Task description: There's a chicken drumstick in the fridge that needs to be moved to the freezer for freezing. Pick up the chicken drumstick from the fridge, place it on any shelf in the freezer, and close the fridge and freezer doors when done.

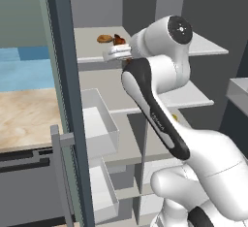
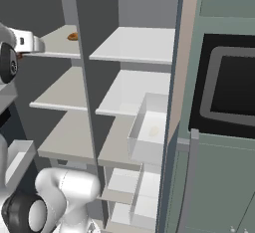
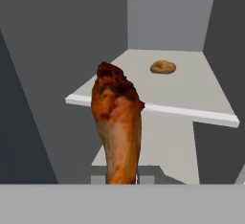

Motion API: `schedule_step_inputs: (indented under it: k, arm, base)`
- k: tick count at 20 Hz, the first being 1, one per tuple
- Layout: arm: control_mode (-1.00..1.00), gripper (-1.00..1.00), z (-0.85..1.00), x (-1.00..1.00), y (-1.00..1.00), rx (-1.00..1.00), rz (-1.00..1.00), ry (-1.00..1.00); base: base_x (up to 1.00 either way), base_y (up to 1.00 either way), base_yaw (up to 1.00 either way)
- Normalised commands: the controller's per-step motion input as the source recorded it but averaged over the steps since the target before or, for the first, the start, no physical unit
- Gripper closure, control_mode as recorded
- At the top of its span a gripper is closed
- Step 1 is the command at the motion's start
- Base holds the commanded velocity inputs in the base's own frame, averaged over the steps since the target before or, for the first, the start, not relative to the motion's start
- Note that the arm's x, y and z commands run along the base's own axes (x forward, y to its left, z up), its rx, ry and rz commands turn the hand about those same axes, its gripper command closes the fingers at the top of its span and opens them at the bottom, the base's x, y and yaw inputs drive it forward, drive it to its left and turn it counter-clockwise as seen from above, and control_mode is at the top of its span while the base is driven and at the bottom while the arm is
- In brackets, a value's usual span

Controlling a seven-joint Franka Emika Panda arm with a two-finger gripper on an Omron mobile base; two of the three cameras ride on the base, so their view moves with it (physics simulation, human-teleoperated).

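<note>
1. My gripper (image 3: 122, 180) is pinched on the narrow end of the chicken drumstick (image 3: 117, 122), which stands up in the hand view with its dark, bulbous end farthest from the fingers

2. In the left base view the drumstick (image 1: 118, 40) hangs at the front edge of the freezer's top shelf (image 1: 92, 46), just beside the golden-brown bun (image 1: 103, 39) lying on that shelf

3. I judge the step in hand as setting the drumstick down on the freezer shelf, so the task looks roughly a third done, with both doors open

4. To do this well, I would move the hand straight forward over the shelf without swinging sideways, since the grey divider wall (image 2: 84, 77) stands between the two halves

5. I would keep the hold firm and the wrist steady: the grip sits on the thin end and the heavy end could swing the meat loose

6. The freezer shelf with the bun offers flat landing room; the clear bin (image 2: 149, 132) lower down juts forward, so I would steer above it

7. A built-in appliance (image 2: 219, 127), with its black panel, stands at the right of the right base view
</note>
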Motion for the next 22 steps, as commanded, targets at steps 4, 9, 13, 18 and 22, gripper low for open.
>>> schedule_step_inputs:
  k: [4, 9, 13, 18, 22]
  arm:
    - [-1.00, 1.00, -0.04, 0.53, 0.02, 0.00, 0.00, 0.01]
    - [-1.00, 1.00, -0.22, 0.47, 0.12, 0.00, 0.00, 0.00]
    - [-1.00, 1.00, -0.19, 0.41, 0.23, -0.02, 0.00, 0.00]
    - [-1.00, 1.00, -0.10, 0.42, 0.21, 0.00, 0.00, 0.00]
    - [-1.00, 1.00, 0.00, 0.38, 0.06, 0.00, 0.00, 0.05]
  base:
    - [0.00, 0.00, 0.00]
    - [0.00, 0.00, 0.00]
    - [0.00, 0.00, 0.00]
    - [0.00, 0.00, 0.00]
    - [0.00, 0.00, 0.00]
